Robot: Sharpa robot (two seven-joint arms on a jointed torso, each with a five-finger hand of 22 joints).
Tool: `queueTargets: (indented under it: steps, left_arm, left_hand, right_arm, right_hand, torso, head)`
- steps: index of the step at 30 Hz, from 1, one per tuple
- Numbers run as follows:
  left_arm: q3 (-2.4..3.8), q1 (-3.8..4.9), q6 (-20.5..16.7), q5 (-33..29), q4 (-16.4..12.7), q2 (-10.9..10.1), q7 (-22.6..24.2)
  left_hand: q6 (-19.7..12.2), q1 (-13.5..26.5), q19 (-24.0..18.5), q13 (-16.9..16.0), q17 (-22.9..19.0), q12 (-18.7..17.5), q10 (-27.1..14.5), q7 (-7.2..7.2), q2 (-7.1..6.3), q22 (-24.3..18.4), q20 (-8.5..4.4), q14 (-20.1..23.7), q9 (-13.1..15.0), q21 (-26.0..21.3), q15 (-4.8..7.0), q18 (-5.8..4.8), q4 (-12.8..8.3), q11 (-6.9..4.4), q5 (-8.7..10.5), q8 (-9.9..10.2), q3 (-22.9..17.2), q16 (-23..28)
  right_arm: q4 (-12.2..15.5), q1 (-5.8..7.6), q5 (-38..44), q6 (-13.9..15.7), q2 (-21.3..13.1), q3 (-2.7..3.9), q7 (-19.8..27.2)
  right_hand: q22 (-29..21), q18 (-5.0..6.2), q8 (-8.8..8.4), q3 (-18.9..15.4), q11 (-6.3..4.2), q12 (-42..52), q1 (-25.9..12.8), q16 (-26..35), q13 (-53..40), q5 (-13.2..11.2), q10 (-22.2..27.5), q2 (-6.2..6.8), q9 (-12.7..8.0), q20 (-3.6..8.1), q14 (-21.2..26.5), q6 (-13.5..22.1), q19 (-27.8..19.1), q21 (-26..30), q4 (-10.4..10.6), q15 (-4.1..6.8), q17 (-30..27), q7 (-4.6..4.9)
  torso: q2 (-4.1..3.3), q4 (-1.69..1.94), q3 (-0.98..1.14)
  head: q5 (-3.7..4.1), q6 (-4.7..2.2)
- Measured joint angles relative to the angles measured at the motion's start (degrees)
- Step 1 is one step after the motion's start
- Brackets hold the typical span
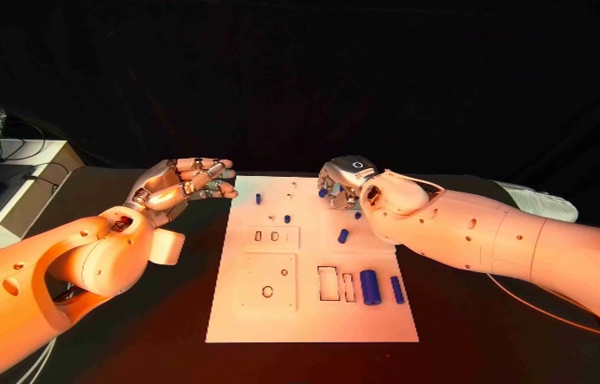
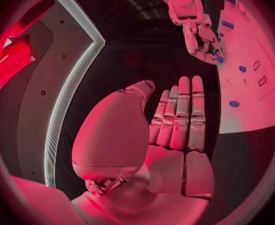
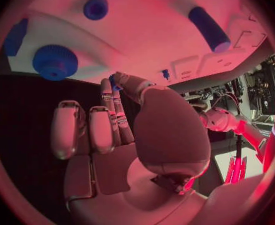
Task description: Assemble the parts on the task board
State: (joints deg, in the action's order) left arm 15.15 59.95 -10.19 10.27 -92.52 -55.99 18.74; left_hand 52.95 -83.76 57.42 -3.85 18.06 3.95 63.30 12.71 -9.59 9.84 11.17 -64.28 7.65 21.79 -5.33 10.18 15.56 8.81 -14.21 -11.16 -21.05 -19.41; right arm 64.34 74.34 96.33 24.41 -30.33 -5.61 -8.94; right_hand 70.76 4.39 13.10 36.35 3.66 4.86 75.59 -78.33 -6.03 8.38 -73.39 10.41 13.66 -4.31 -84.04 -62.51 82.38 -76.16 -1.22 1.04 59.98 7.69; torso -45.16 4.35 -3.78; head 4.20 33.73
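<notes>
The board (image 1: 313, 306) lies flat in the middle of the table (image 1: 150, 349), its long side running away from the robot. Near its front right corner 2 blue parts lie side by side: a thick cylinder (image 1: 370, 282) and, just right of it, a thinner rod (image 1: 398, 289). Left of the cylinder is a pair of rectangular slots (image 1: 336, 283). A short blue peg (image 1: 342, 236) lies tilted near the board's middle, and 2 smaller pegs (image 1: 259, 198) (image 1: 286, 218) stand toward the far left part.

The left hand (image 1: 187, 180) hovers over the bare table just beside the board's far left corner, palm turned sideways. In the left wrist view its fingers (image 2: 182, 115) lie straight and close together, the thumb a little apart, and nothing is in them.

The right hand (image 1: 348, 180) is at the board's far right part, fingers pointed down at the surface. In the right wrist view a fingertip and the thumb meet around a small blue piece (image 3: 115, 80), which looks pinched, though it is too small to be sure; the other fingers (image 3: 69, 127) are curled alongside.
</notes>
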Motion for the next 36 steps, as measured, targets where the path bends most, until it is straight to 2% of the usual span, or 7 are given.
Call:
queueTargets:
  steps: [8, 15, 27, 36]
  left_arm:
    - [0.0, 0.0, 0.0, 0.0, 0.2, 0.1, -0.1]
    - [0.0, 0.01, 0.0, 0.0, 0.1, 0.2, -0.2]
    - [0.01, 0.01, 0.0, 0.1, 0.1, 0.2, -0.3]
    - [0.03, 0.01, 0.0, 0.1, 0.1, 0.2, -0.3]
  left_hand:
    - [0.0, 0.0, 0.0, 0.0, 0.0, 0.0, 0.0, 0.0, 0.0, 0.0, 0.0, 0.0, 0.0, 0.0, 0.0, 0.0, 0.0, 0.0, 0.0, 0.0, 0.0, 0.0]
    - [0.0, 0.0, 0.0, 0.0, 0.0, 0.0, 0.0, 0.0, 0.0, 0.0, 0.0, 0.0, 0.0, 0.0, 0.0, 0.0, 0.0, 0.0, 0.0, 0.0, 0.0, 0.0]
    - [0.0, 0.0, 0.0, 0.0, 0.2, 0.0, 0.0, 0.0, 0.0, 0.1, 0.0, 0.0, 0.0, 0.2, 0.0, 0.0, 0.0, 0.0, 0.0, 0.0, 0.0, 0.0]
    - [0.0, 0.0, 0.0, 0.0, 0.2, 0.0, 0.0, 0.0, 0.0, 0.1, 0.0, 0.1, 0.0, 0.2, -0.13, 0.0, -0.2, 0.0, 0.0, 0.2, -0.2, 0.0]
  right_arm:
    - [-3.0, 0.03, 0.2, 2.1, 3.7, 0.2, -2.2]
    - [-5.9, 0.02, 1.1, 3.9, 6.5, 0.24, -3.6]
    - [-6.8, -0.03, 2.5, 6.1, 8.5, 0.27, -4.5]
    - [-8.2, -0.13, 2.9, 6.6, 9.5, 0.28, -4.5]
  right_hand:
    - [0.2, 0.0, 0.12, -0.1, -0.11, 0.0, 0.0, 0.0, 0.0, -0.1, -0.1, 0.0, 0.0, 0.02, 0.0, 0.0, 0.0, 0.0, -0.1, 0.0, 0.0, -0.06]
    - [0.3, 0.0, 0.12, -0.1, -0.2, -0.2, 0.0, 0.0, 0.0, -0.1, -0.2, 0.0, 0.0, 0.2, 0.0, 0.0, 0.2, -0.2, -0.1, 0.0, 0.0, -0.09]
    - [0.5, 0.01, 0.45, -0.2, -0.3, -0.6, 0.0, -0.2, 0.0, -0.3, -0.3, 0.0, 0.0, 0.2, 0.0, 0.1, 0.2, -0.2, -0.1, -0.01, 0.1, -0.19]
    - [0.6, 0.01, 0.46, -0.2, -0.31, -0.7, 0.0, -0.2, 0.0, 0.0, -0.3, 0.01, 0.0, -0.01, 0.0, 0.2, 0.4, -0.2, -0.2, -0.01, 0.2, -0.28]
  torso:
    - [-0.21, 0.17, -0.07]
    - [-0.47, 0.42, -0.26]
    - [-0.89, 0.9, -0.51]
    - [-1.12, 0.94, -0.57]
  head:
    - [-0.11, -0.26]
    - [0.04, -0.39]
    - [0.19, -0.58]
    - [0.01, -0.73]
